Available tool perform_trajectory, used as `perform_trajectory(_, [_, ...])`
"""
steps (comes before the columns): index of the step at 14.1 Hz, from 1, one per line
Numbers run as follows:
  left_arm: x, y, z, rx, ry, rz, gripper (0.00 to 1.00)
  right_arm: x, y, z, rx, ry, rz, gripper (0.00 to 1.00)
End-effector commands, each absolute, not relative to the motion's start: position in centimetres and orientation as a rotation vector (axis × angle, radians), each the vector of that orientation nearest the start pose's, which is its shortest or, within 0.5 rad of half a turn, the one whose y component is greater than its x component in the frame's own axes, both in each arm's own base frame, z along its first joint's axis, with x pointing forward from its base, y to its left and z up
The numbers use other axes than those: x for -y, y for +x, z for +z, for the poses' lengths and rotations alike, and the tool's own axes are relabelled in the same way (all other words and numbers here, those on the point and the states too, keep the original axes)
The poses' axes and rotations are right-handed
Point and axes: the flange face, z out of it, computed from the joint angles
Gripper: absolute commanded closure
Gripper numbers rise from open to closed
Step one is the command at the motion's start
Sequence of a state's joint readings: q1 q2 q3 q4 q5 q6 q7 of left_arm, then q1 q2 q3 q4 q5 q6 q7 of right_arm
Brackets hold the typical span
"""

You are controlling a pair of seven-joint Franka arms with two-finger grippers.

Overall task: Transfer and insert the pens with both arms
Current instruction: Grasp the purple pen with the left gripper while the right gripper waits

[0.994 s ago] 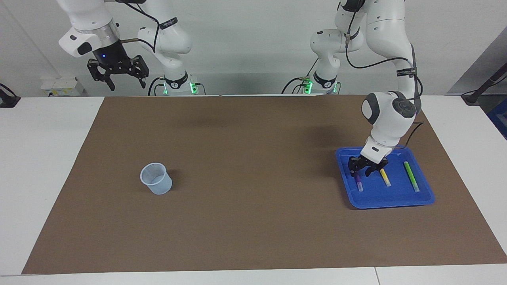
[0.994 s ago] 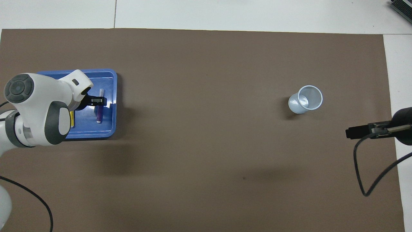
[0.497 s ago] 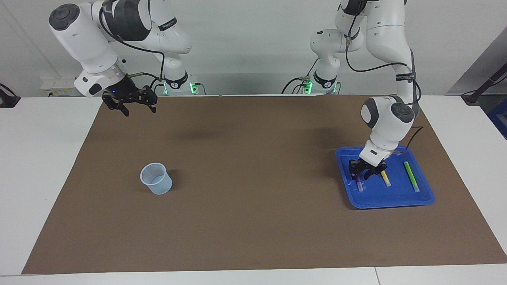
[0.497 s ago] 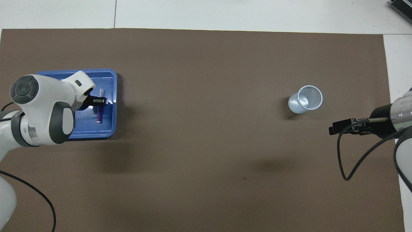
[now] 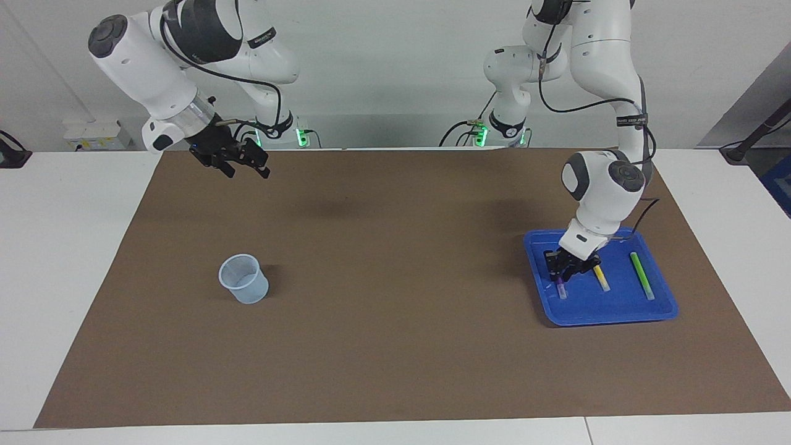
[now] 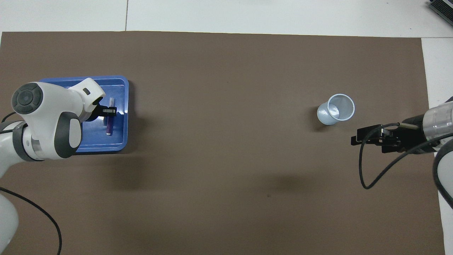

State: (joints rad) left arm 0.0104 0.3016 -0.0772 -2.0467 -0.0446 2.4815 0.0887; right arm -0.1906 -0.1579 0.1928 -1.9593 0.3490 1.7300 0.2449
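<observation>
1. The table [image 5: 74, 259] is white, and most of it lies under a brown mat [image 5: 395, 346].
2. A blue tray [image 5: 618, 312] sits on the mat toward the left arm's end of the table.
3. Three pens lie in the tray side by side, apart from one another: a purple pen [image 5: 561, 288], a yellow pen [image 5: 601, 279] and a green pen [image 5: 642, 275].
4. The purple pen is the one closest to the middle of the table; the green pen is closest to the table's end.
5. The left claw [image 5: 561, 270] is down in the tray, closing on the purple pen near its middle.
6. In the overhead view the left arm hides the yellow and green pens; the purple pen [image 6: 110, 124] shows beside the claw's fingers [image 6: 109, 111].
7. A pale, see-through cup [image 5: 243, 279] stands upright on the mat toward the right arm's end of the table, well apart from the tray.
8. The right claw [image 5: 246, 169] hangs in the air over the mat at the cup's end of the table, its fingers spread and holding nothing.
</observation>
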Motion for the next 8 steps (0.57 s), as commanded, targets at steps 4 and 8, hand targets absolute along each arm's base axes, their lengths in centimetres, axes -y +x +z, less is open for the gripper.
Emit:
perform_trajectory(4, [3.82, 60.36, 30.31, -0.199, -3.185, -0.221, 0.88, -3.81, 50.38, 53.93, -0.420, -2.781, 0.128, 0.00])
perform_trajectory(8, [3.74, 60.39, 30.36, -0.197, -3.186, -0.213, 1.00, -3.51, 49.86, 53.42, -0.260, -2.811, 0.120, 0.00])
